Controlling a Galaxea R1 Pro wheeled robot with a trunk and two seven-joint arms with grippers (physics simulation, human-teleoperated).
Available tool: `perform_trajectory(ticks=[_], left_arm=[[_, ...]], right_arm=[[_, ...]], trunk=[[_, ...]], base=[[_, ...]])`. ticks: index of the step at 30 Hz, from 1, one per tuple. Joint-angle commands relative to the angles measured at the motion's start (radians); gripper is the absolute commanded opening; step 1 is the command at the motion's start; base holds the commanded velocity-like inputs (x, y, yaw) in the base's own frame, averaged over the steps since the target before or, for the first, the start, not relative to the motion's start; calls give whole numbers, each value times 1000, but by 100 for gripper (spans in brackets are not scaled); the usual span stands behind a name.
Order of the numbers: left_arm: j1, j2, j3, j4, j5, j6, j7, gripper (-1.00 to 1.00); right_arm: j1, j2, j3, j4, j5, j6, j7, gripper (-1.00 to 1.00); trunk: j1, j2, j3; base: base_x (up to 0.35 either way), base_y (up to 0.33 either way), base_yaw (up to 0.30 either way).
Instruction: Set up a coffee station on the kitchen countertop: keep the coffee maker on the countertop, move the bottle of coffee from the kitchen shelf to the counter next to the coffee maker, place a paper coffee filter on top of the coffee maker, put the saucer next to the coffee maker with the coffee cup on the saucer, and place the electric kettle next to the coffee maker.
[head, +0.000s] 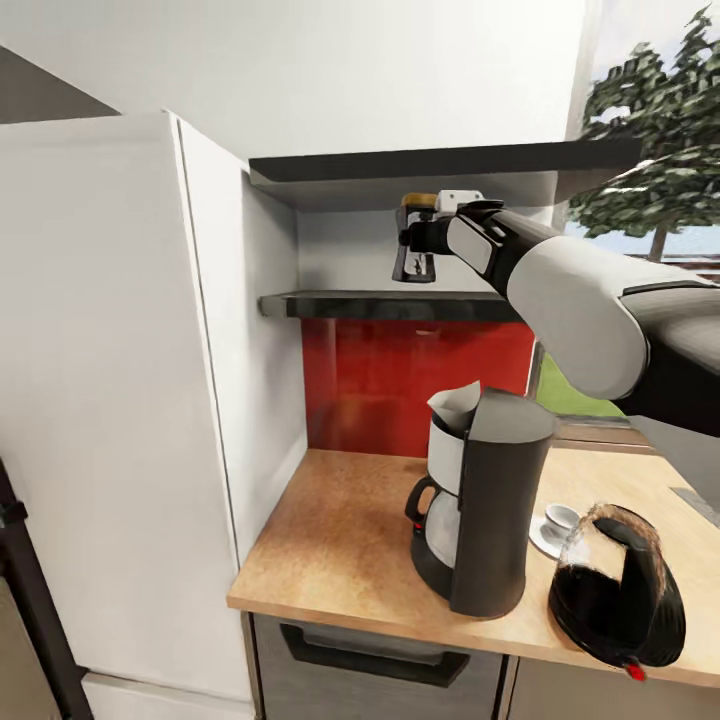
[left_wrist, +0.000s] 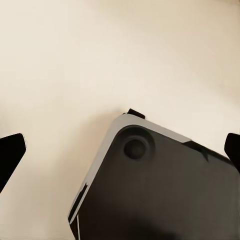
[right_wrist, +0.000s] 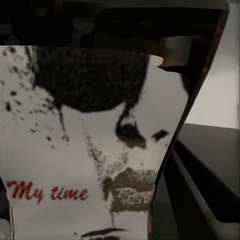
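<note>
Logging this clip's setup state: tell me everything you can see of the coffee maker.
The coffee maker stands upright near the front edge of the wooden counter. It has a tall dark grey body that looks like plastic and a glass pot with a black handle on its left. A white paper filter sits on top, one corner sticking up. The kettle and the cup on its saucer are to its right. No gripper touches it.

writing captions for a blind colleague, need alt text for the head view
The robot's right arm reaches up to a dark kitchen shelf, its right gripper at a bottle of coffee. Below, a wooden countertop holds a coffee maker topped with a paper coffee filter, with a coffee cup on a saucer and a dark electric kettle beside it.
</note>
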Motion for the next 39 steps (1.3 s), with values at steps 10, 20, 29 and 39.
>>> perform_trajectory(ticks=[10, 20, 29, 39], left_arm=[[0, 1, -1, -2, 1, 2, 1, 100], [0, 1, 1, -2, 1, 0, 0, 100], [0, 9, 4, -3, 7, -10, 0, 100], [0, 34, 11, -7, 9, -13, 0, 100]], right_arm=[[-2, -6, 2, 1, -32, 55, 164, -100], [-3, -29, 9, -6, -84, 540, 685, -100], [102, 23, 10, 13, 2, 725, 706, -100], [392, 23, 18, 12, 97, 725, 709, -100]], trunk=[[0, -1, 0], [0, -1, 0], [0, -1, 0], [0, -1, 0]], base=[[-323, 0, 0], [-254, 0, 0], [-19, 0, 0], [0, 0, 0]])
